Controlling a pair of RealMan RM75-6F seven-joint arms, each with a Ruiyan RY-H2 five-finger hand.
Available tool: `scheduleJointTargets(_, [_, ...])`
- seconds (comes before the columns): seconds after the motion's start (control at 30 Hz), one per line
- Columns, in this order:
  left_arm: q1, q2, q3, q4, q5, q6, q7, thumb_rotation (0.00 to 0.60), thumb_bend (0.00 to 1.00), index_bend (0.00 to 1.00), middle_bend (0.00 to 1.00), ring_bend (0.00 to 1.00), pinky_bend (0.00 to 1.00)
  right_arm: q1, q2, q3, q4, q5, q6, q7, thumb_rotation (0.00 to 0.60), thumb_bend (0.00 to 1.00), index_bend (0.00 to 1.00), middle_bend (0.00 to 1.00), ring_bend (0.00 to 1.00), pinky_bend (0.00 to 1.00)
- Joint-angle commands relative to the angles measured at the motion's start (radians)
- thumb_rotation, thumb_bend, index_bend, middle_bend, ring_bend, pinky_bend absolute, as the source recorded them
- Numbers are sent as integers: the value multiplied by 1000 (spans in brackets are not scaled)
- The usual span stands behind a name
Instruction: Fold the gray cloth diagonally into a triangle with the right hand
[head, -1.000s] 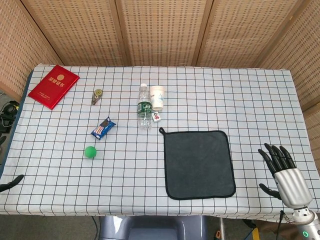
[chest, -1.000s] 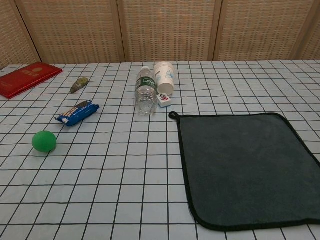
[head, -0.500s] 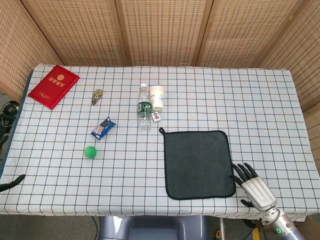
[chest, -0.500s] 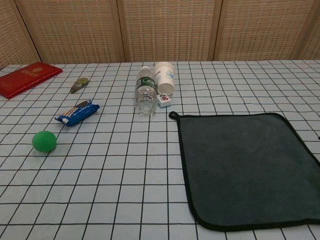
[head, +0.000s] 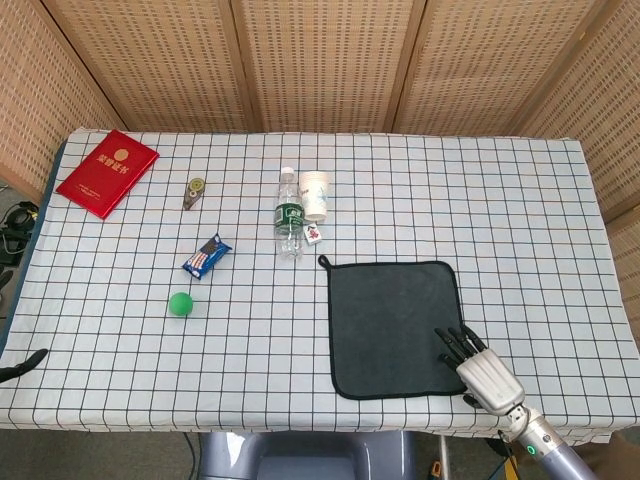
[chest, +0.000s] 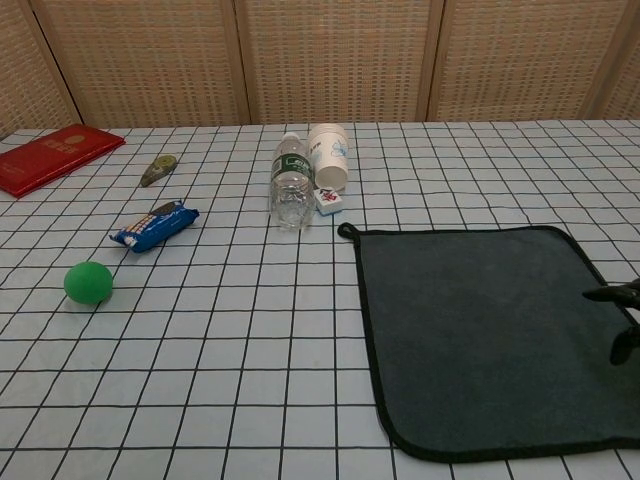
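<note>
Gray square cloth (head: 398, 326) with its dark stitched border lies flat and unfolded on the checked tablecloth (head: 520, 210), toward the near right of the table, its small hanging loop at the far left corner. I judge I am at the approach step: nothing is lifted yet, and no corner is turned over.

I have my right hand (head: 481, 368) at the cloth's near right corner, palm down, with its dark fingers (head: 453, 343) spread apart and reaching onto the fabric just inside the edge. It holds nothing. Whether the tips press the cloth or hover just above it, I cannot tell from the head view; the chest view only catches a couple of fingertips (chest: 612, 295) at the right edge of the frame.

Next, I think, I need to pinch that near right corner, raise it and carry it across toward the far left corner by the loop, so the edges meet along the diagonal.

A dark tip (head: 24, 365) at the near left edge of the table may belong to my left hand; I cannot tell how its fingers stand.
</note>
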Motion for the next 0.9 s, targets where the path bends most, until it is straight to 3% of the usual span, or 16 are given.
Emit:
scheduleJointTargets(0.03, [0,0,0,0,0,-1,0,600,0,0,0,0,0,2,-5,1,11,-1,2,-5,600,106,341,5,0,0])
scheduleJointTargets(0.53, [-4,-2,4,-5,1,-11,10,600,0,0,0,0,0,16,-47,-2,102,27,-26,10,600,121,343,7,0,0])
scheduleJointTargets(0.9, [-3,-2,4,-3,3,-10,3,600,0,0,0,0,0,24,-47,4,92,29,2,46,600,368,355,22,0,0])
